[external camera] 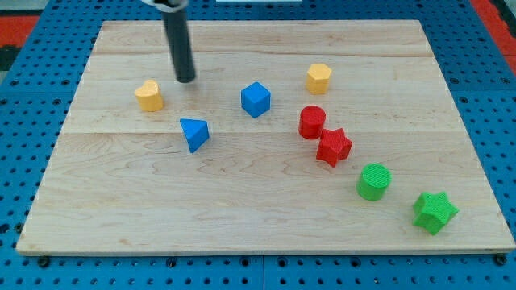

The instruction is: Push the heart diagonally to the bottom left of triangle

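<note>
The yellow heart (149, 95) lies at the upper left of the wooden board (242, 209). The blue triangle (194, 133) lies below and to the right of it. My tip (186, 80) is on the board to the right of the heart and slightly above it, with a small gap between them. It is above the triangle and apart from it.
A blue cube (255, 99) lies right of the triangle. A yellow hexagonal block (318, 78) is at the upper right. A red cylinder (312, 122) and a red star (333, 147) lie together. A green cylinder (374, 181) and a green star (434, 212) are at the lower right.
</note>
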`<action>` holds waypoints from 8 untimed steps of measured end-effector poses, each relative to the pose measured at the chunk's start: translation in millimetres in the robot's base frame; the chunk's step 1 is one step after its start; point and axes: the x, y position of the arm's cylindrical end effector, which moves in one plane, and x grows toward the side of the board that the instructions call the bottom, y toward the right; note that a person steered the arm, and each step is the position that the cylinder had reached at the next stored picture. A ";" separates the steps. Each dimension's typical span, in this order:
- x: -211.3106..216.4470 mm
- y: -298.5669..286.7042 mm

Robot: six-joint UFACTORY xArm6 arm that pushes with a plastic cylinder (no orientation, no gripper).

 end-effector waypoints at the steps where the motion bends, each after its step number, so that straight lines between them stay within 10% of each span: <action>1: 24.4 -30.0; 3: 112.8 6.5; 8: 156.8 -91.8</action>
